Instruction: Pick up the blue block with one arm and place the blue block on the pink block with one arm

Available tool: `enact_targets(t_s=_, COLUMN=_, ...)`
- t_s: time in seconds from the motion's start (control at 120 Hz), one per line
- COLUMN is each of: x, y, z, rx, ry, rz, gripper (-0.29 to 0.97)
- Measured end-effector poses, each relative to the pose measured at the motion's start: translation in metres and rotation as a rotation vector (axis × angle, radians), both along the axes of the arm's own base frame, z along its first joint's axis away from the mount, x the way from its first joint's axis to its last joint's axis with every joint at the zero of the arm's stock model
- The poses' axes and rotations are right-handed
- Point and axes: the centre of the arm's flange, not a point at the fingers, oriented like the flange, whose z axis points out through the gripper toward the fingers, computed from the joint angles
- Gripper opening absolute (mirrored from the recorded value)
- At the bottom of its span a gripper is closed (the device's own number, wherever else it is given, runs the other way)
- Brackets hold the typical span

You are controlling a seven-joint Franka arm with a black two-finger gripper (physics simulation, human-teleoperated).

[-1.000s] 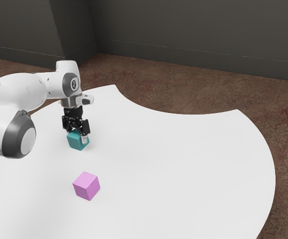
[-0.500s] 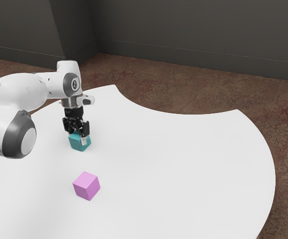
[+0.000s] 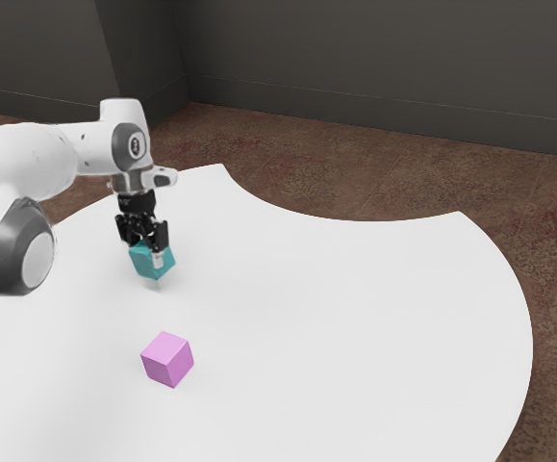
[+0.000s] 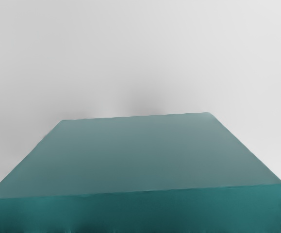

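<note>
The blue block [image 3: 150, 262], teal in colour, hangs tilted a little above the white table [image 3: 355, 318], with my black gripper [image 3: 149, 252] shut on it from two sides. In the wrist view the same blue block [image 4: 135, 165] sits large and close under my hand, with the table surface behind it. The pink block [image 3: 166, 359] rests on the table nearer the front edge, well below the held block in the exterior view and slightly toward that view's right.
The white table has a curved edge at the exterior view's right and back. Beyond it lie brown floor [image 3: 403, 164] and dark walls [image 3: 355, 58]. My white arm [image 3: 28, 192] comes in from the exterior view's left.
My gripper has risen with the blue block, lifting it off the table and tilting it slightly. The arm has drawn up and back toward the exterior view's left. The pink block has not moved.
</note>
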Motion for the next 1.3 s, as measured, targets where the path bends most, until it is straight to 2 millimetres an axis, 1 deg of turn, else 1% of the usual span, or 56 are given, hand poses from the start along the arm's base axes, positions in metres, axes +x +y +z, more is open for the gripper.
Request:
enact_targets(t_s=0.042, x=-0.014, y=-0.012, z=0.011, rx=-0.006, ry=0.0, rz=-0.002, gripper=0.38)
enact_targets(t_s=0.117, x=-0.047, y=-0.036, z=0.025, rx=-0.015, ry=0.001, rz=-0.003, gripper=0.38)
enact_targets(t_s=0.192, x=-0.086, y=-0.071, z=0.033, rx=-0.014, ry=-0.008, rz=-0.019, gripper=0.38)
enact_targets(t_s=0.242, x=-0.104, y=-0.093, z=0.036, rx=-0.001, ry=-0.023, rz=-0.032, gripper=0.38)
enact_targets(t_s=0.292, x=-0.123, y=-0.111, z=0.036, rx=0.017, ry=-0.033, rz=-0.04, gripper=0.38)
enact_targets(t_s=0.325, x=-0.134, y=-0.12, z=0.033, rx=0.031, ry=-0.039, rz=-0.037, gripper=0.38)
enact_targets(t_s=0.383, x=-0.155, y=-0.129, z=0.026, rx=0.062, ry=-0.052, rz=-0.026, gripper=0.38)
enact_targets(t_s=0.417, x=-0.162, y=-0.132, z=0.021, rx=0.081, ry=-0.063, rz=-0.014, gripper=0.38)
enact_targets(t_s=0.45, x=-0.165, y=-0.134, z=0.019, rx=0.099, ry=-0.079, rz=0.0, gripper=0.38)
enact_targets(t_s=0.542, x=-0.166, y=-0.139, z=0.025, rx=0.132, ry=-0.137, rz=0.051, gripper=0.38)
enact_targets(t_s=0.625, x=-0.166, y=-0.144, z=0.025, rx=0.151, ry=-0.163, rz=0.1, gripper=0.38)
enact_targets(t_s=0.808, x=-0.168, y=-0.152, z=0.02, rx=0.177, ry=-0.179, rz=0.194, gripper=0.38)
enact_targets(t_s=0.892, x=-0.172, y=-0.154, z=0.018, rx=0.187, ry=-0.175, rz=0.222, gripper=0.38)
enact_targets(t_s=1.008, x=-0.175, y=-0.153, z=0.03, rx=0.195, ry=-0.198, rz=0.258, gripper=0.38)
enact_targets(t_s=1.083, x=-0.177, y=-0.147, z=0.039, rx=0.201, ry=-0.208, rz=0.266, gripper=0.38)
enact_targets(t_s=1.15, x=-0.179, y=-0.144, z=0.042, rx=0.203, ry=-0.208, rz=0.258, gripper=0.38)
enact_targets(t_s=1.208, x=-0.179, y=-0.148, z=0.042, rx=0.203, ry=-0.206, rz=0.235, gripper=0.38)
enact_targets(t_s=1.3, x=-0.181, y=-0.155, z=0.037, rx=0.2, ry=-0.195, rz=0.177, gripper=0.38)
